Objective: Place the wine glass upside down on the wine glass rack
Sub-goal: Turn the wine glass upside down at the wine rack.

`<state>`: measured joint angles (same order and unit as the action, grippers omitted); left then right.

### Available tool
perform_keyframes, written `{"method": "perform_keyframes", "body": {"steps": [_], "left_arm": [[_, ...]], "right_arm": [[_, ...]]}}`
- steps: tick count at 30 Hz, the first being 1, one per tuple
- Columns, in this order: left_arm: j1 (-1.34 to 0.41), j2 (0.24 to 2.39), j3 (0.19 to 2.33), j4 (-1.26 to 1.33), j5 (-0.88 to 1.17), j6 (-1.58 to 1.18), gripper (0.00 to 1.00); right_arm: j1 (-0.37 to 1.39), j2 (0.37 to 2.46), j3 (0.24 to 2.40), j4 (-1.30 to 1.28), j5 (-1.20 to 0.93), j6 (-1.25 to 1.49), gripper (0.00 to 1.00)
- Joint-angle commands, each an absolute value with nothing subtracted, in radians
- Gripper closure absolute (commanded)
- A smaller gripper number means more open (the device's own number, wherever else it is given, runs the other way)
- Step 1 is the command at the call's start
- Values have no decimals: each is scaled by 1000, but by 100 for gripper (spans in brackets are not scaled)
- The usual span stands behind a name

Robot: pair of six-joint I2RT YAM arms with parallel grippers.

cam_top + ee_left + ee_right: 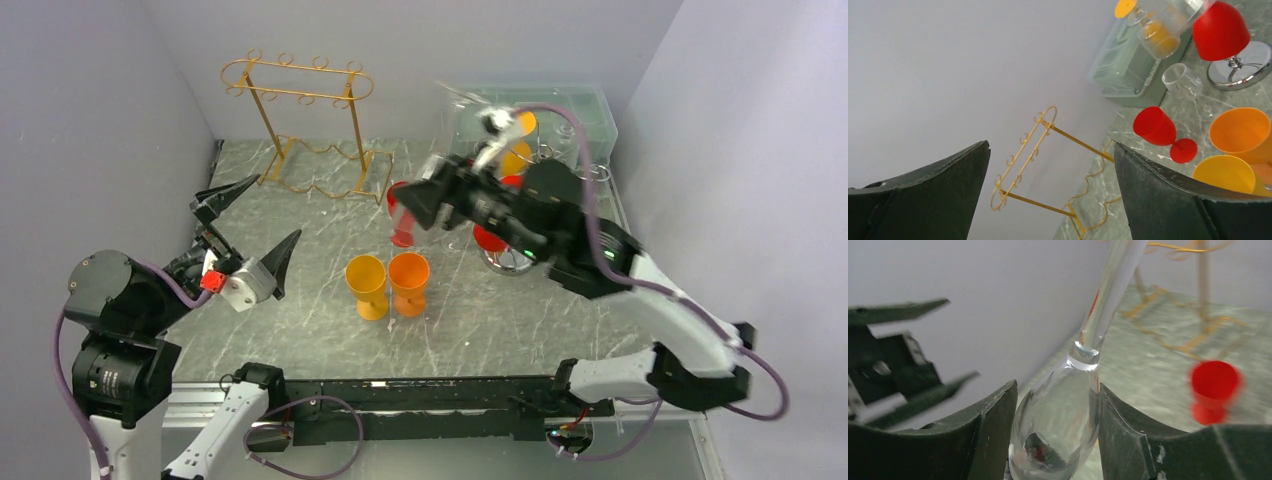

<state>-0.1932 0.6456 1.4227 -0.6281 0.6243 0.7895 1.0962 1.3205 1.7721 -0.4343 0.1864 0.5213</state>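
Wine glass [1058, 425]: clear, its rounded bowl clamped between the right gripper's [1055, 387] fingers, its thin stem pointing away toward the gold rack [268, 132]. A red cup [1214, 385] stands nearby on the marbled table [330, 240]. The left gripper [272, 210] gapes wide, holding nothing.

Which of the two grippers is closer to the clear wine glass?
Right. The right gripper is closed on the bowl of the clear wine glass. The left gripper stands open at the left side of the table, well apart from it.
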Motion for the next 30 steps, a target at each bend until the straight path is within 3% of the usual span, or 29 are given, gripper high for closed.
{"method": "perform_keyframes", "body": {"steps": [1,8,17,24,30], "left_arm": [[-189,628,1401,-664,627,761,0],[-189,661,1411,-596,658,665,1],[-189,811,1470,-314,943,385,1],[-189,869,1476,-194,1091,317,1],[-189,864,1529,-433,1168,444,4]], "right_arm": [[1094,1076,1604,-577,393,284,82],[1094,946,1542,-733,273,176,79],[1100,1231,1720,-853,-194,110,82],[1152,1377,1836,-781,-297,105,82],[1184,1419,1858,-750,-280,104,85]]}}
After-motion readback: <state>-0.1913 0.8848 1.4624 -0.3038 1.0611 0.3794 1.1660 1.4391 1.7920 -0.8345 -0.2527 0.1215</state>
